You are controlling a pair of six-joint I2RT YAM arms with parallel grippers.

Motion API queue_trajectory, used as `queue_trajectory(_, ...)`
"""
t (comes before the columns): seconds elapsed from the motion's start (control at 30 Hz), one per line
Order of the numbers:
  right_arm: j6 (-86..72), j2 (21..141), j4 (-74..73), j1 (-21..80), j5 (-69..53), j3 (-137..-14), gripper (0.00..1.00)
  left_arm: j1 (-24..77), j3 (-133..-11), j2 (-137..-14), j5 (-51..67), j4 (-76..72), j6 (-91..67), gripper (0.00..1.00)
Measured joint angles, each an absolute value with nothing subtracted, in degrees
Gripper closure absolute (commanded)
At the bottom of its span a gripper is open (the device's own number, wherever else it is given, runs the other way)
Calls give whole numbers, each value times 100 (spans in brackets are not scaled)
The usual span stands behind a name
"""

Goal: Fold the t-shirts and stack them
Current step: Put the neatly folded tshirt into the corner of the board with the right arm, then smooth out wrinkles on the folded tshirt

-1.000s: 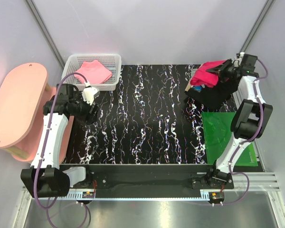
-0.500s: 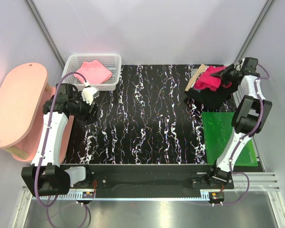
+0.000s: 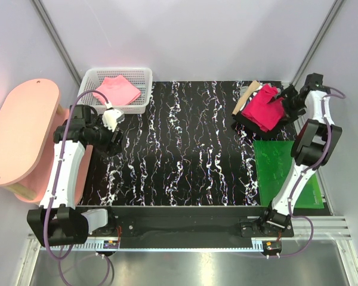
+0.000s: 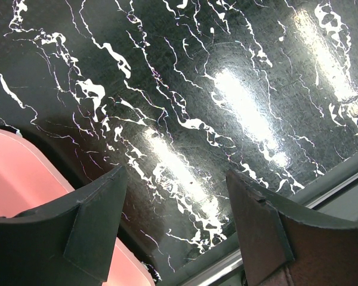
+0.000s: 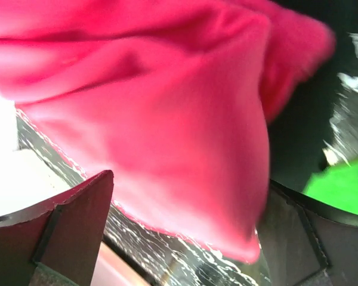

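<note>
The red shirt lay spread flat on the black shirt at the far right corner of the table, just beyond the mat; a second ago it was bunched up at the right gripper, which had since drawn back to the shirt's right edge, its jaws wide and the cloth lying in front of them. A pink shirt sat in the basket; the left gripper hung unmoved near the basket, jaws wide over the table.
</note>
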State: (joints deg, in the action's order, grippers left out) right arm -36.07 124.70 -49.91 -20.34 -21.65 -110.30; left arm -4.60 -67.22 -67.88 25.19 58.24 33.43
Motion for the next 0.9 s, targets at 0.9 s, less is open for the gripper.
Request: queue_trajectory(0.9,-4088,14932,-4825,-1835,-3997,-14431,0,-696,-7262,-7002,2812,6193,3249,28)
